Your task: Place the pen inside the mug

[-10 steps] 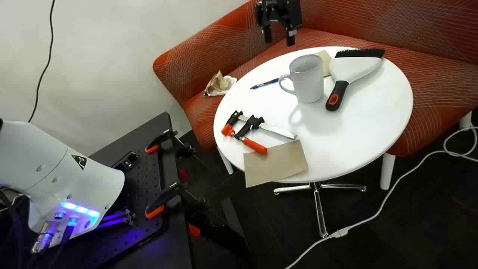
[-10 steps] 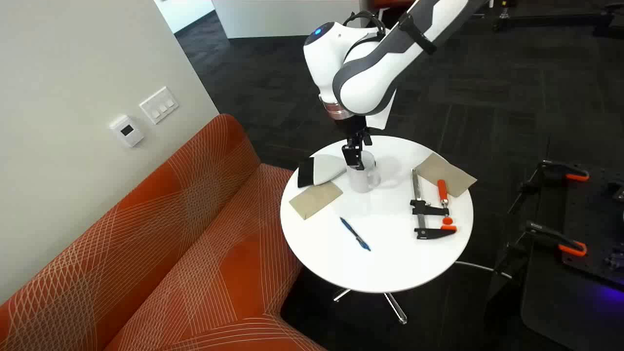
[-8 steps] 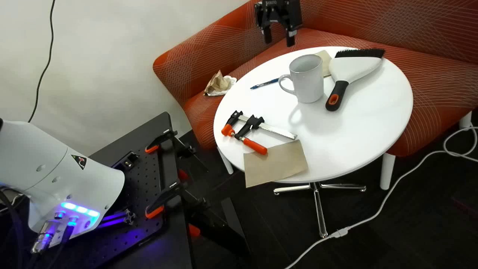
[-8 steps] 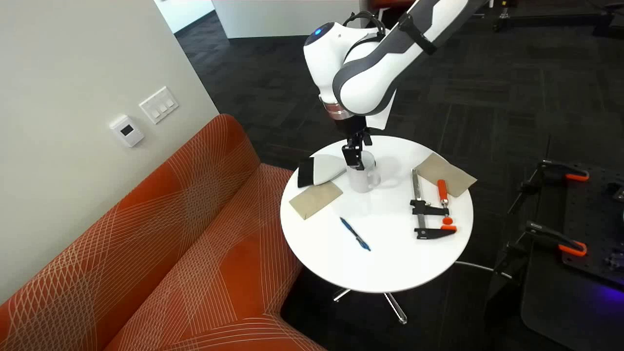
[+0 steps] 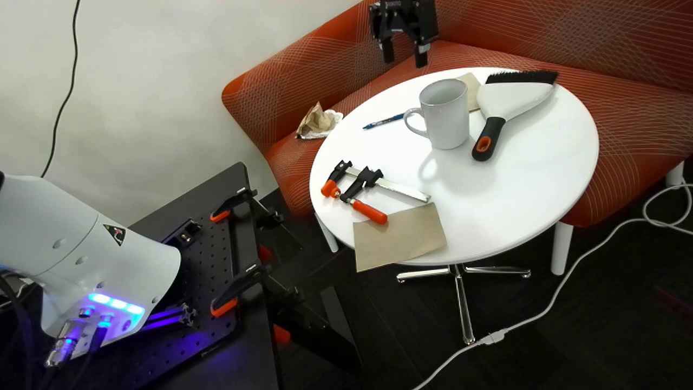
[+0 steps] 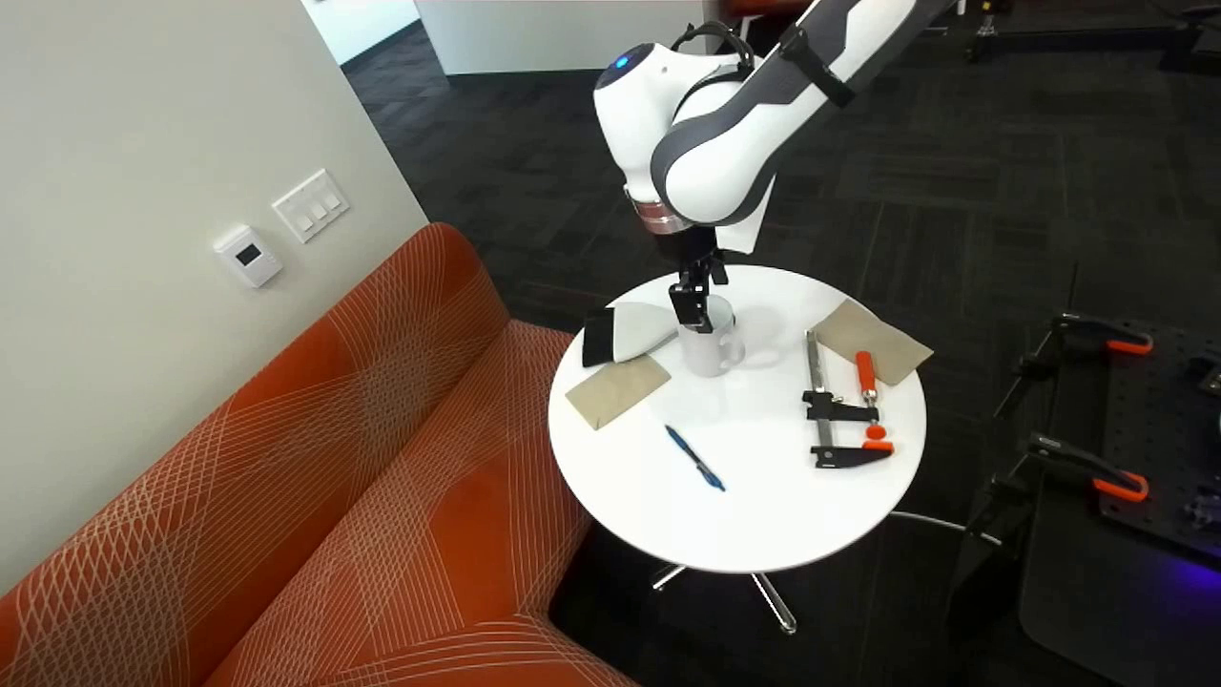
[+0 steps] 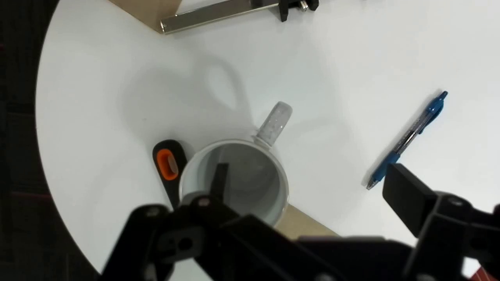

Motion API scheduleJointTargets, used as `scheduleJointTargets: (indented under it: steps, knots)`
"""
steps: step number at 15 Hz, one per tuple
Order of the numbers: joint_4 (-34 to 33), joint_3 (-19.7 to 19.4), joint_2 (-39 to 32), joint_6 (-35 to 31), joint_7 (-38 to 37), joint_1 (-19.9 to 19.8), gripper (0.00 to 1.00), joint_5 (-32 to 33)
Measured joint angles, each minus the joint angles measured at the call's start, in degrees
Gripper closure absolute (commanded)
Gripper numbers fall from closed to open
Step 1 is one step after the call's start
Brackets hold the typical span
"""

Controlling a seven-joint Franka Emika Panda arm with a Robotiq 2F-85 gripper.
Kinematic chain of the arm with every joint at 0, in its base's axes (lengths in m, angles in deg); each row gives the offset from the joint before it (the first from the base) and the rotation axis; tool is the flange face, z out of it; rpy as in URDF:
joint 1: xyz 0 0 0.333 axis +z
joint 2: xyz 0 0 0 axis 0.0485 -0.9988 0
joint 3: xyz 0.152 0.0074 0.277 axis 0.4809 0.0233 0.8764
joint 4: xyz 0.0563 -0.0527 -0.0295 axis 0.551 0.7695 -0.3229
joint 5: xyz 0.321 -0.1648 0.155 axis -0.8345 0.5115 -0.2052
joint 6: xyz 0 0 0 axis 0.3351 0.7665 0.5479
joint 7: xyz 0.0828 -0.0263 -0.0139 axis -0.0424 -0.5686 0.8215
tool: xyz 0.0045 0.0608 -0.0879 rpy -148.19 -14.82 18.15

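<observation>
The blue pen [image 5: 383, 121] lies flat on the round white table in both exterior views [image 6: 694, 458]. It also shows whole in the wrist view [image 7: 408, 138], at the right. The white mug [image 5: 446, 119] stands upright on the table, near the pen; it is partly behind the gripper in an exterior view [image 6: 713, 355]. The wrist view looks down into the mug [image 7: 250, 179], whose visible inside is bare. My gripper [image 5: 405, 57] is open and empty, raised above the table. In the wrist view the gripper's [image 7: 308, 171] left finger overlaps the mug and its right finger is near the pen tip.
A white-and-black brush [image 5: 506, 103] lies beside the mug. A bar clamp with orange handle [image 5: 373, 181] lies near the table edge [image 5: 574, 184], overlapping a brown card [image 5: 403, 238]. Another brown card [image 6: 618, 391] lies by the brush. An orange sofa [image 6: 382, 496] borders the table.
</observation>
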Motion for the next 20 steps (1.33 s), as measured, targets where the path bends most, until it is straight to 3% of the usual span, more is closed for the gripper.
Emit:
scheduleJointTargets:
  steps: [14, 20]
  knots:
    - [0.00, 0.21, -0.22, -0.35, -0.13, 0.28, 0.00, 0.00]
    - [1.27, 1.18, -0.32, -5.93, -8.20, 3.88, 0.00, -0.09]
